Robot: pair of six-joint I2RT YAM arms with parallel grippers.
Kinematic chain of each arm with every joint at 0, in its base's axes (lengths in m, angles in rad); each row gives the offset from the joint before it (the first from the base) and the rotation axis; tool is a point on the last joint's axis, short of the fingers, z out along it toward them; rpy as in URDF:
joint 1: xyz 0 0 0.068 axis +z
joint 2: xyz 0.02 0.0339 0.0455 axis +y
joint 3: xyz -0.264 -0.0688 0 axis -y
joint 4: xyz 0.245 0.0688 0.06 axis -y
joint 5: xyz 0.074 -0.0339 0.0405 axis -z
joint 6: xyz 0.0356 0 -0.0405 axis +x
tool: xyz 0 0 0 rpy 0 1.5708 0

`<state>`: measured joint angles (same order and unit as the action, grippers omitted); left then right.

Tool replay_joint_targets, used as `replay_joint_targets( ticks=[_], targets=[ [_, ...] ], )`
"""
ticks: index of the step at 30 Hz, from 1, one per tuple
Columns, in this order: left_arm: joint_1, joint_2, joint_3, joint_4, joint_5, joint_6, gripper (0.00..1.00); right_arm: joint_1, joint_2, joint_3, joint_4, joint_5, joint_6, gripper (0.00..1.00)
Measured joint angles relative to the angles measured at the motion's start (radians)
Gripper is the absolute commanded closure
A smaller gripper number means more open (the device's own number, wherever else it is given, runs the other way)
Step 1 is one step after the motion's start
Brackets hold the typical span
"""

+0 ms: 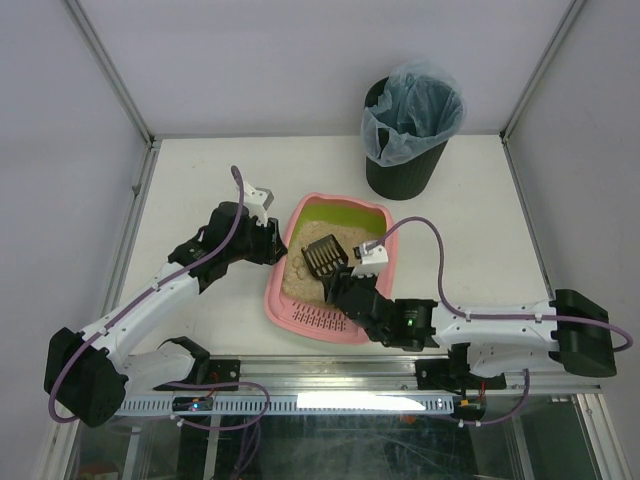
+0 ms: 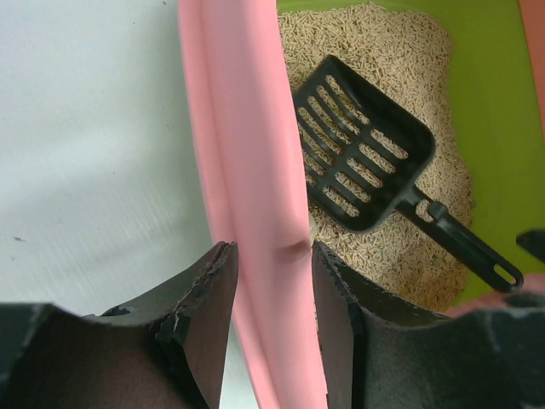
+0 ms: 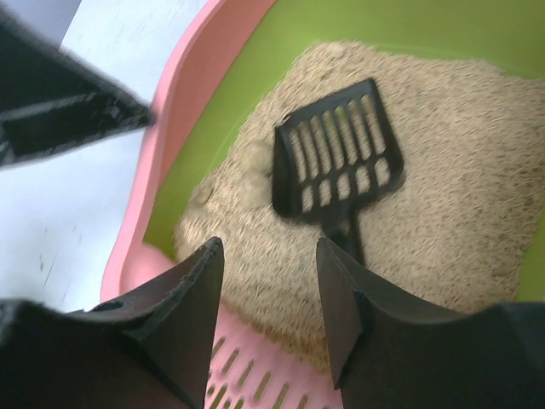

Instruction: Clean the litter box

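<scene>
Top external: white tabletop (image 1: 200,190), pale walls (image 1: 300,60) all round.
Left gripper (image 2: 272,247): clamped on litter box (image 2: 238,128) rim.
Right gripper (image 3: 270,243): fingers spread, gripping nothing.

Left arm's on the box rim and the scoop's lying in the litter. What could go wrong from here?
1. The left gripper pinches only the thin rim of the litter box; a tug could slip or tilt it and spill litter.
2. The scoop lies loose, handle low, near the open right gripper; a grab may plough into the litter.
</scene>
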<state>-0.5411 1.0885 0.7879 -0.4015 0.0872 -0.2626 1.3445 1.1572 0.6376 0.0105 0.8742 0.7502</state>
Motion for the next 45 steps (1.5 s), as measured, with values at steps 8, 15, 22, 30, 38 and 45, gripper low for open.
replay_joint_targets(
  ticks=[8,15,22,30,38,45],
  targets=[
    [0.0,0.004,0.0,0.0,0.0,0.0,0.58,0.164,-0.025,0.025,-0.087,-0.015,-0.048,0.49],
    [0.006,0.003,0.0,0.0,-0.004,-0.001,0.57,0.177,-0.106,0.034,-0.183,0.036,-0.124,0.12],
    [0.006,-0.05,-0.002,0.001,-0.032,-0.012,0.37,-0.086,-0.194,0.104,-0.313,-0.089,-0.199,0.0],
    [0.006,-0.26,-0.04,0.019,-0.142,-0.06,0.01,-0.53,-0.42,0.051,-0.325,-0.462,-0.257,0.0],
    [0.006,-0.53,-0.081,-0.037,-0.29,-0.167,0.01,-0.577,-0.657,0.036,-0.43,-0.486,-0.277,0.0],
    [0.006,-0.643,-0.113,-0.11,-0.353,-0.2,0.01,-0.578,-0.771,0.018,-0.465,-0.458,-0.286,0.0]
  ],
)
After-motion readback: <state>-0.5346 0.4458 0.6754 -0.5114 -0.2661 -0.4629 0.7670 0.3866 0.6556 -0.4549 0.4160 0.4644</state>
